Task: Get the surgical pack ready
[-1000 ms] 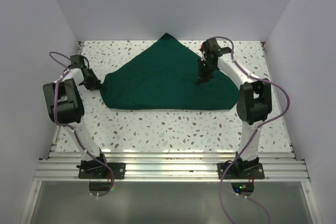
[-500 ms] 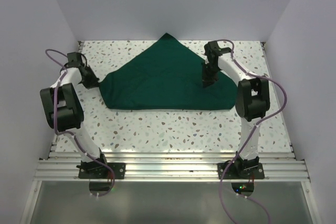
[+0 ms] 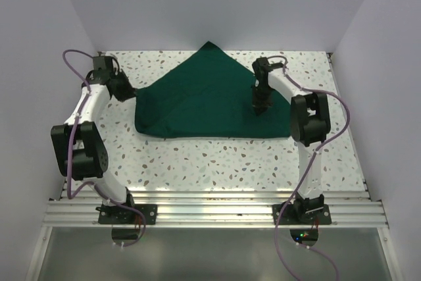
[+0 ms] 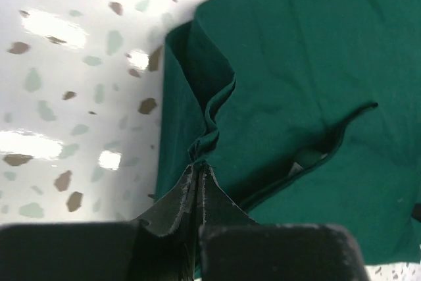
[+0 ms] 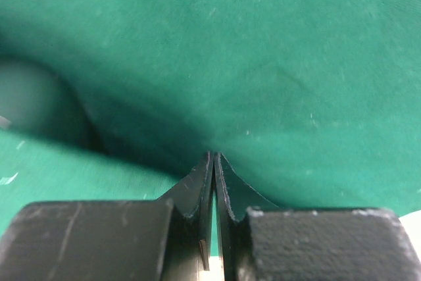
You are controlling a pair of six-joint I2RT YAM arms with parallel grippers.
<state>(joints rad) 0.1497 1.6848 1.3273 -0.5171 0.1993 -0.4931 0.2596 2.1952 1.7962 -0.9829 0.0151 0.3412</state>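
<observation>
Both arms pinch the dark green cloth (image 3: 204, 100) spread on the speckled counter (image 3: 217, 156).
In the overhead view the cloth fills the upper middle of the frame as a broad triangle, its peak at the top by the back wall. The left jaws, at the upper left, are closed tight on the cloth's left corner. In the left wrist view this corner gathers into a puckered ridge at the tips. The right jaws, right of centre, point down and are pressed together on a small pinch of fabric in the cloth's right part.
</observation>
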